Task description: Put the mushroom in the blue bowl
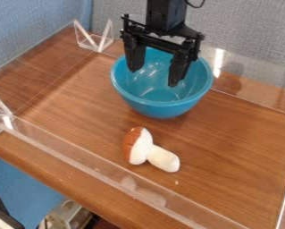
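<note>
The mushroom [147, 148] lies on its side on the wooden table, orange-brown cap toward the back left and cream stem pointing front right. Behind it stands the blue bowl [163, 95], round, glossy and with nothing visible inside. My black gripper [159, 69] hangs straight down over the bowl, its two fingers spread wide and reaching just past the rim into the bowl's opening. The gripper is open and holds nothing. The mushroom sits well in front of the gripper, a short gap from the bowl's near side.
A low clear plastic wall [61, 143] runs around the table top, with a raised clear corner piece [88, 38] at the back left. The table's front edge drops off at the lower left.
</note>
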You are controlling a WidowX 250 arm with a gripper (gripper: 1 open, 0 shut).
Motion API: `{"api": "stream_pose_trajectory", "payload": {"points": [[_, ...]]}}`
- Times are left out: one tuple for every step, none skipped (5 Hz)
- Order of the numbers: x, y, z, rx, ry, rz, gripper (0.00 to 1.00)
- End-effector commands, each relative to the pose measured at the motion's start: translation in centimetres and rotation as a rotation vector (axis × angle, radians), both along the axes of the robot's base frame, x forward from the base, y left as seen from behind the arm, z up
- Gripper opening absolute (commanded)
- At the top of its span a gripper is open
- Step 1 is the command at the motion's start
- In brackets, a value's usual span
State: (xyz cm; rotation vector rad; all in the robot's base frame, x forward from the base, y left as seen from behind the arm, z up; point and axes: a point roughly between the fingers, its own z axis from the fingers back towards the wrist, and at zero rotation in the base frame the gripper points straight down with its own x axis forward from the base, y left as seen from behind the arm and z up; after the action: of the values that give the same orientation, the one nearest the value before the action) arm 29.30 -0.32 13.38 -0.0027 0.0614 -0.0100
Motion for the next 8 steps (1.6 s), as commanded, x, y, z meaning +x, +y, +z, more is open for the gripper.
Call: {"api": "stream_pose_trajectory", "payload": {"points": [[-1.0, 0.1, -0.7, 0.000, 0.003, -0.020, 1.00], [-2.8, -0.1, -2.0, -0.008, 0.006, -0.053, 1.00], [-4.1, 0.0, -3.9, -0.010, 0.010, -0.091, 1.00], [-4.7, 0.2, -5.7, -0.016, 0.007, -0.134, 1.00], [-5.0, 0.4, -7.4, -0.029, 0.002, -0.176, 1.00], [-4.9, 0.7, -8.4, -0.034, -0.006, -0.195, 1.00], [-4.8, 0.9, -9.1, -0.035, -0.013, -0.208, 1.00], [-4.7, 0.9, -9.5, -0.035, -0.021, -0.213, 1.00]]}}
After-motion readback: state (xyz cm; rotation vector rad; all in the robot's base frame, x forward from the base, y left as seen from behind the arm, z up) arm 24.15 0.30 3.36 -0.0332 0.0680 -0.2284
